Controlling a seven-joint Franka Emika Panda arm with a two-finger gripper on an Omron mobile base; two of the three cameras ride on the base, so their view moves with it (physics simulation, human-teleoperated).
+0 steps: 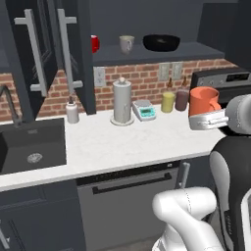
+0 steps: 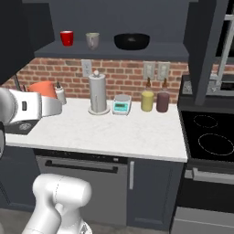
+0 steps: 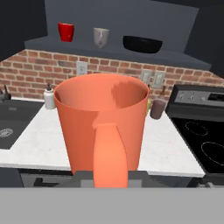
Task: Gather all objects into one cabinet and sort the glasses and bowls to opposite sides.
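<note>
The hand (image 1: 208,119) is clenched on the orange mug (image 3: 101,127), held upright above the white worktop (image 1: 127,142). In the hand view the mug stands dead centre with its handle pointing toward six o'clock, its open mouth toward twelve. In the left base view the mug sits at three o'clock, above the worktop's right end; in the right base view it shows at nine o'clock, partly behind the white arm.

The dark cabinet (image 2: 114,50) is open, and on its inner shelf three things stand in a row, apart from one another: the red cup (image 2: 66,38) at the eleven o'clock end, the grey-beige mug (image 2: 93,40) just beside it toward the middle, and the black bowl (image 2: 131,41) toward the one o'clock end. Two cabinet doors (image 1: 32,54) with pale bar handles hang open at ten and eleven o'clock in the left base view.

On the worktop, against the brick wall, stand the white paper-towel holder (image 1: 122,103), the small scale (image 1: 145,110) just beside it, a yellow bottle (image 1: 168,101) and a dark maroon bottle (image 1: 182,98). A white soap bottle (image 1: 72,112) stands by the black sink (image 1: 32,144). The stove (image 2: 208,132) lies at three o'clock in the right base view.
</note>
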